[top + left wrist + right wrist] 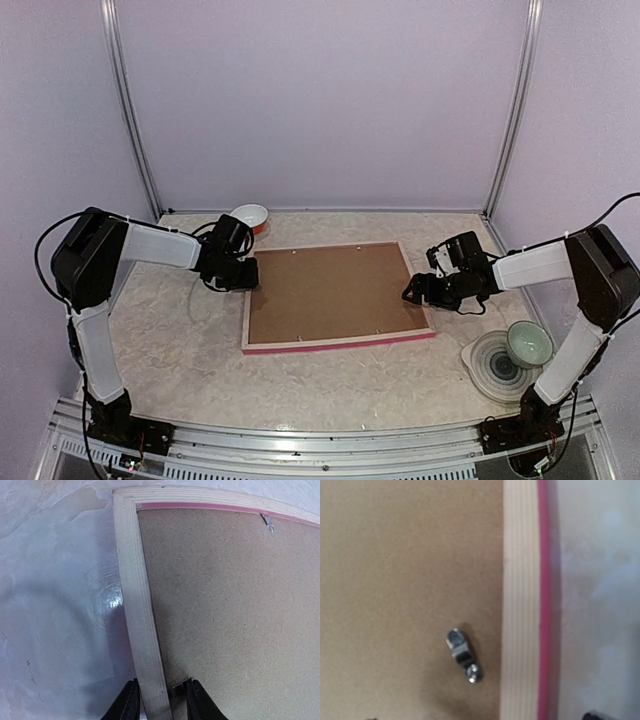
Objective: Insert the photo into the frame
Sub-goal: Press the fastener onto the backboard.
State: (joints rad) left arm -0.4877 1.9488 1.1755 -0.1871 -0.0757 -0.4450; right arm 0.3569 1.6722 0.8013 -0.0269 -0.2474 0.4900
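The table (350, 395) carries the frame (340, 343), which lies face down, its pale back upward and only a pink line showing along the edges. Its long axis runs from one arm to the other, so each arm meets one short side.

Inside the frame the brown backing board (330, 290) fills the whole opening. The photo is not visible anywhere. I judge it is under this board, but this cannot be confirmed.

The left gripper (245, 272) is at the left short side of the frame. Its two fingers stand on both sides of the wooden rail, very close to it, with a small metal tab (177, 690) beside the inner finger. Whether they really squeeze the rail, I cannot tell.

The right gripper (415, 292) hangs over the right short side of the frame, jaws spread wide and holding nothing. Just under it, inside the rail, sits another metal tab (462, 655), which this arm is nearer to.
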